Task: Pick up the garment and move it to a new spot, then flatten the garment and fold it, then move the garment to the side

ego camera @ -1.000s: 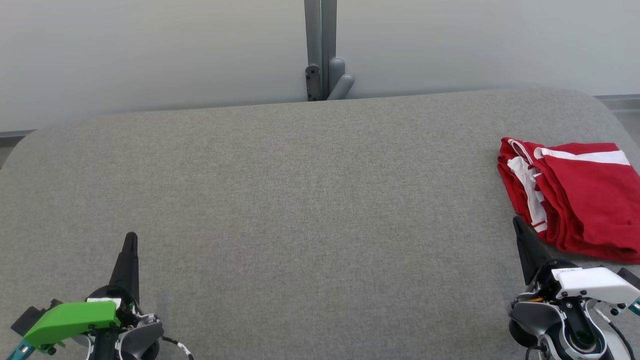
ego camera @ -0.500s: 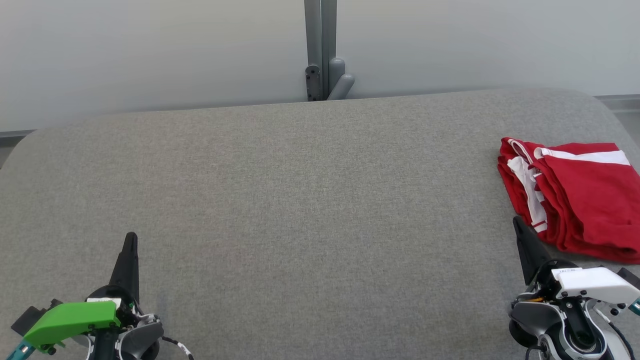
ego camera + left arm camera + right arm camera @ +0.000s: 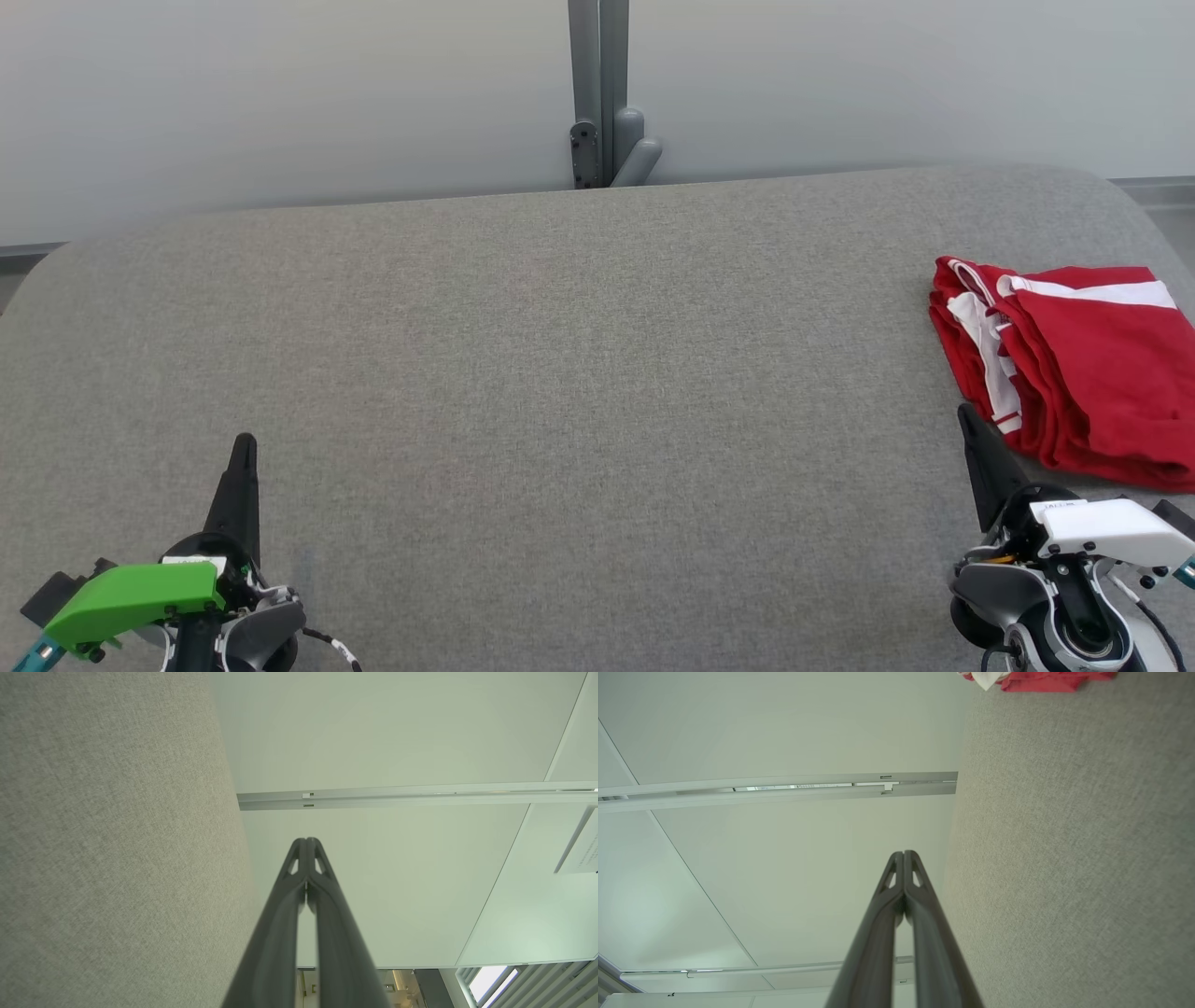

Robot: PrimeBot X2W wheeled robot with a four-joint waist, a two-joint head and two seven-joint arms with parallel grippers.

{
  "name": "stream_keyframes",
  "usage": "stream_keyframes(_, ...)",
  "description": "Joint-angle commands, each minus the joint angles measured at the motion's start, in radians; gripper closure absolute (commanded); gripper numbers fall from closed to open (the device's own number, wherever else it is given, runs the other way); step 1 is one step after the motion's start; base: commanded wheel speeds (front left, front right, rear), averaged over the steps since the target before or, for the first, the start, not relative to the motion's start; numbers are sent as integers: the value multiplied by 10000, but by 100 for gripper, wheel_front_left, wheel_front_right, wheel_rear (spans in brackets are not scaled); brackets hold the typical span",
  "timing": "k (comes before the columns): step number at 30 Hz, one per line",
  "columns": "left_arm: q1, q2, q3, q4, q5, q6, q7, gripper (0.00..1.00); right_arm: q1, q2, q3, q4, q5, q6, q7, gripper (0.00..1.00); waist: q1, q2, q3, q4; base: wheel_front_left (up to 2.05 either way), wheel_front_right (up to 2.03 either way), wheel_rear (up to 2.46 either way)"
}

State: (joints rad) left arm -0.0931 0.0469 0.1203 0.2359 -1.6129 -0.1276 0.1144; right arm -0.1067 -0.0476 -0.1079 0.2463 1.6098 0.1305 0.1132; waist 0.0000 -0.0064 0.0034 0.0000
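Right pincer (image 3: 971,429) and left pincer (image 3: 245,448) both pinched together, empty, at the surface's (image 3: 560,373) near edge; folded red garment (image 3: 1083,373) at its right end; could slide off or unfold if brushed sideways.

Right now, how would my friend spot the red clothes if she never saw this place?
Find the big grey fabric-covered table that spreads across the head view. Go to its right edge, just beyond the tip of the right end effector: there lies the garment, folded in a loose pile. It is bright red with white stripes against plain grey.
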Motion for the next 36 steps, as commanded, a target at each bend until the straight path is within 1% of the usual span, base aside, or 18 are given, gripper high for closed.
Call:
stream_keyframes(1, -129, 62, 3, -8, -14, -65, 40, 100, -29, -48, -14, -52, 74, 4, 29, 100, 0, 64, 0, 0, 0, 0, 0)
stream_keyframes(36, -129, 63, 3, -7, -14, -65, 39, 100, -29, -49, -13, -53, 74, 4, 29, 100, 0, 64, 0, 0, 0, 0, 0)
